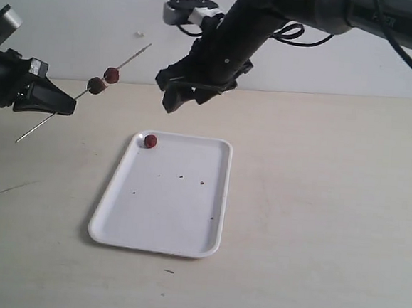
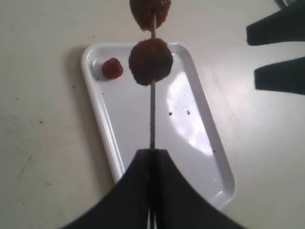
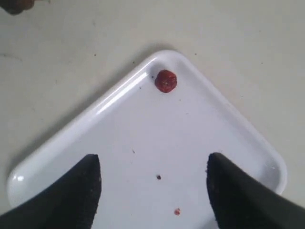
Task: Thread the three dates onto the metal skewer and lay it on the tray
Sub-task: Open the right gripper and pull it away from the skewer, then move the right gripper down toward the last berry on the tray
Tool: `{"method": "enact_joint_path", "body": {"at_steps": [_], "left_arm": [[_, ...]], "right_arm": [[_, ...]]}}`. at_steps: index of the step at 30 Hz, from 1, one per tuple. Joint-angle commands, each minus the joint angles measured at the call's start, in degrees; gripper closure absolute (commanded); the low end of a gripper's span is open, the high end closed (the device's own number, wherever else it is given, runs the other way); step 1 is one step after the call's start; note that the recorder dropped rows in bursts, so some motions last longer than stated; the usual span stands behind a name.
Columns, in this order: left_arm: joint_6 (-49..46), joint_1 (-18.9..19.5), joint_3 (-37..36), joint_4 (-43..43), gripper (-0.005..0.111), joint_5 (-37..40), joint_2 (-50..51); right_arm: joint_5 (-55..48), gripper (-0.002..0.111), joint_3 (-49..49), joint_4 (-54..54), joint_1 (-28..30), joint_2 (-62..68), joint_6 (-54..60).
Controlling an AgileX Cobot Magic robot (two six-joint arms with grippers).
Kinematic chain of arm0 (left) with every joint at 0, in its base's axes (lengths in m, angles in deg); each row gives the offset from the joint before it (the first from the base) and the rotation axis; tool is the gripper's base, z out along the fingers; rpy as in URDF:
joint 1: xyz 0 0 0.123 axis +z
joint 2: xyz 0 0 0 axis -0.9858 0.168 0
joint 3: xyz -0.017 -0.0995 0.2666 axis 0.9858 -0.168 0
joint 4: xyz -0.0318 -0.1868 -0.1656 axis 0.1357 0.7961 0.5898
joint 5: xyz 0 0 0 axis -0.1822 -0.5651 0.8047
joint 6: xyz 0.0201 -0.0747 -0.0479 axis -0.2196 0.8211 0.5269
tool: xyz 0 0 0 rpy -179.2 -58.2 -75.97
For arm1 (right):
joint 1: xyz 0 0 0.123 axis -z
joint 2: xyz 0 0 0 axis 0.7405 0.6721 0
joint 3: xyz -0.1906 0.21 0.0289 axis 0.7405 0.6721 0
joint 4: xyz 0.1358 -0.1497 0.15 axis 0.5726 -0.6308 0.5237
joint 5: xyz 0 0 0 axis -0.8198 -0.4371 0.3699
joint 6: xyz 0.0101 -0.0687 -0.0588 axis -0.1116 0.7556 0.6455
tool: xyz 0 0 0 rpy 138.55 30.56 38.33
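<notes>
Found third of the dates (image 1: 150, 141) loose in tray (image 1: 176, 219) corner, seven o'clock below right gripper (image 1: 184, 99), jaws apart. Saw left gripper (image 1: 67, 104) clamped on metal skewer (image 1: 135, 56), slanted eight-to-two o'clock.

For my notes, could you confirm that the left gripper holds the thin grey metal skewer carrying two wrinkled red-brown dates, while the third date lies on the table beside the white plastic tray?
No: the third wrinkled red-brown date lies inside the white plastic tray, near a corner, as the right wrist view shows. The rest stands.
</notes>
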Motion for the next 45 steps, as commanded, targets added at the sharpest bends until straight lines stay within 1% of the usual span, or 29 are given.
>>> {"method": "enact_joint_path", "body": {"at_steps": [1,4,6,12,16,20,24,26,30,34,39,42,45], "left_arm": [[0.22,0.16,0.16,-0.26,0.107,1.19,-0.78],[0.22,0.16,0.16,-0.37,0.107,1.28,-1.04],[0.11,0.16,0.16,-0.48,0.107,1.28,-1.07],[0.11,0.37,0.16,-0.48,0.107,1.28,-1.07],[0.11,0.37,0.16,-0.37,0.107,0.80,-1.07],[0.65,0.37,0.16,0.06,0.107,-2.35,-1.07],[1.77,0.44,0.16,0.06,0.107,-4.33,-1.07],[1.91,0.63,0.16,0.06,0.107,-4.81,-1.07],[2.43,1.36,0.16,0.06,0.107,-5.07,-1.07],[3.56,2.45,0.16,-0.85,0.107,-5.07,-1.07],[3.67,2.67,0.04,-0.96,0.107,-4.61,-1.07],[3.67,2.67,0.04,-0.96,0.107,-3.73,-1.07],[3.67,2.67,0.04,-0.96,0.107,-3.17,-1.07]], "right_arm": [[1.74,0.046,-0.01,-9.05,-4.42,1.51,1.12],[3.96,0.046,-0.01,-15.05,-6.54,2.44,-0.18],[5.46,0.046,-0.01,-16.88,-7.18,2.85,-0.82],[8.81,0.046,-0.01,-17.70,-7.18,4.20,0.23],[13.75,0.046,-0.01,-17.60,-7.18,6.10,-0.26],[19.88,0.050,-0.01,-17.81,-7.18,7.72,-10.14],[21.27,0.052,-0.01,-17.81,-7.18,8.17,-18.67],[20.48,0.052,-0.19,-18.65,-7.18,8.17,-22.06],[12.71,0.052,-4.27,-22.80,-7.18,8.82,-27.34],[1.91,0.054,-12.14,-22.94,-7.18,11.38,-28.01],[-7.35,0.055,-22.38,-21.15,-7.52,16.38,-28.47],[-10.97,0.055,-27.97,-19.91,-7.52,19.81,-29.02],[-11.78,0.055,-32.26,-19.91,-7.52,22.87,-30.94]]}}
